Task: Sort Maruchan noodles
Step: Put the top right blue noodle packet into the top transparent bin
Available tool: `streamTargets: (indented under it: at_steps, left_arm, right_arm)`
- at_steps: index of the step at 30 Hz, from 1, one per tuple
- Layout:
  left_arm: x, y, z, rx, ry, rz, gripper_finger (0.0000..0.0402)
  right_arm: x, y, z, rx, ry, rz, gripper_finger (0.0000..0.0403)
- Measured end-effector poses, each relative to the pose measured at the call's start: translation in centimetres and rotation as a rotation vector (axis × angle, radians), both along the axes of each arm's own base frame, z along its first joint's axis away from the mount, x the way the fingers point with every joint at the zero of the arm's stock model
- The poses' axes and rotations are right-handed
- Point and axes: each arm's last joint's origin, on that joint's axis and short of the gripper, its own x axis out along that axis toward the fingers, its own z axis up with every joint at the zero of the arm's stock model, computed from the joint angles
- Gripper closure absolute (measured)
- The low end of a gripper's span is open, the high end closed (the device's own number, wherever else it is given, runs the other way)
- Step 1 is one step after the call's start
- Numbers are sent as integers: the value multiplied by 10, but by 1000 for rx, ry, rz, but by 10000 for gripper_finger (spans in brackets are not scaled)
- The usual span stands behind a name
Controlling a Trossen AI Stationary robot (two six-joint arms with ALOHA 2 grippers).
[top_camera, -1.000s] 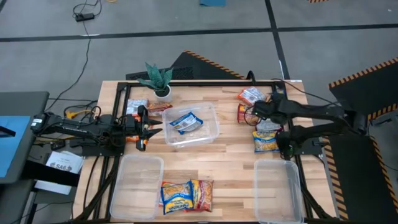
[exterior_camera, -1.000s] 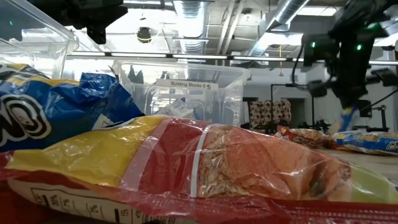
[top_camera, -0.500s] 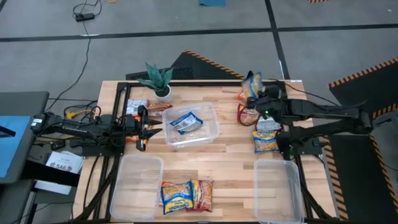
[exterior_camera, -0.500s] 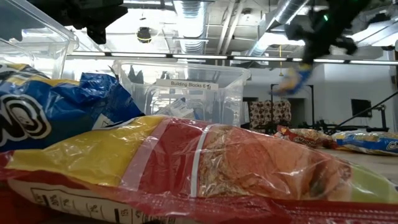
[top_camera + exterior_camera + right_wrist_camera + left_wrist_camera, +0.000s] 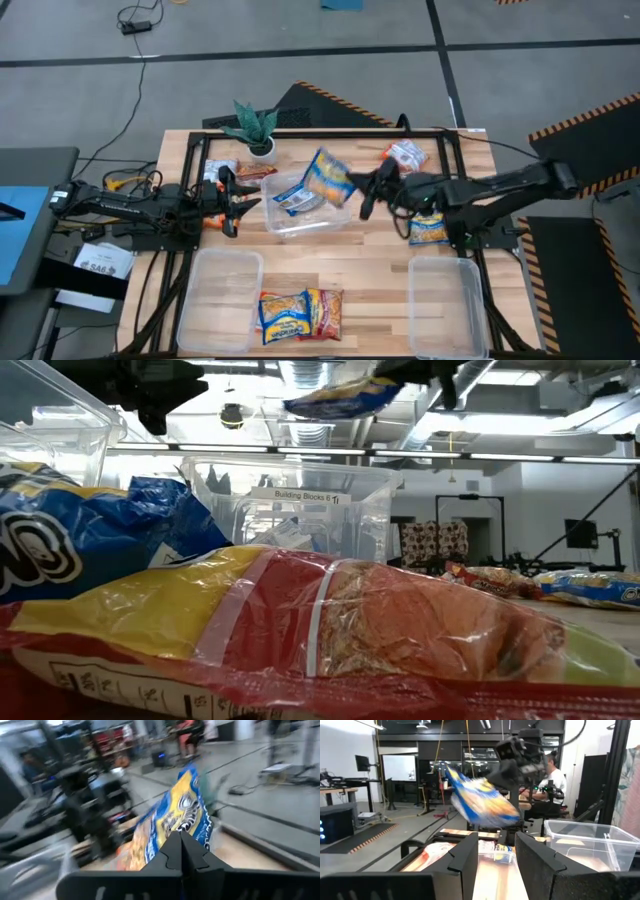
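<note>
A blue-and-yellow Maruchan noodle packet [image 5: 328, 178] hangs in the air over the clear centre tub [image 5: 340, 215], held by my right gripper [image 5: 362, 190], which is shut on it and reaches in from the table's right. The low view shows the packet [image 5: 335, 395] high above the tub [image 5: 290, 510]. One blue packet [image 5: 297, 197] lies inside that tub. My left gripper [image 5: 238, 203] waits open, level, just left of the tub; its wrist view shows the carried packet [image 5: 480, 802] ahead. My right gripper pinches the packet between its two shut fingers [image 5: 172, 851] at one edge [image 5: 181, 829]. The fingers come roughly level from the table's right. The packet is lifted clear and sticks out past the fingertips toward the table's left, tilted, above the centre tub.
Two packets [image 5: 300, 315] lie at the near edge between two empty clear tubs [image 5: 220, 290] [image 5: 448, 305]. More packets lie on the right [image 5: 428, 228] [image 5: 405, 153] and by the left arm [image 5: 222, 172]. A potted plant [image 5: 255, 128] stands at the far edge.
My right gripper has risen from the packets at the table's far right with the blue-and-yellow packet and swung toward the table's left. The packet is lifted clear and now hangs over the centre tub.
</note>
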Motion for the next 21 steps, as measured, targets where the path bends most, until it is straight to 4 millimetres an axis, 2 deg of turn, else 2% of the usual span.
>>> streamTargets:
  at_steps: [4, 10, 15, 21]
  left_arm:
    - [0, 0, 0, -2, 1, 5, 283]
    - [0, 0, 0, -4, 0, 13, 283]
    - [0, 0, 0, 10, 4, 16, 283]
    - [0, 0, 0, 17, 6, 19, 283]
  right_arm:
    - [19, 9, -22, 18, 55, 21, 395]
    - [41, 3, -47, 29, 75, -16, 372]
    - [50, -5, -57, 33, 80, -25, 361]
    - [56, -1, -61, 53, 60, 108, 355]
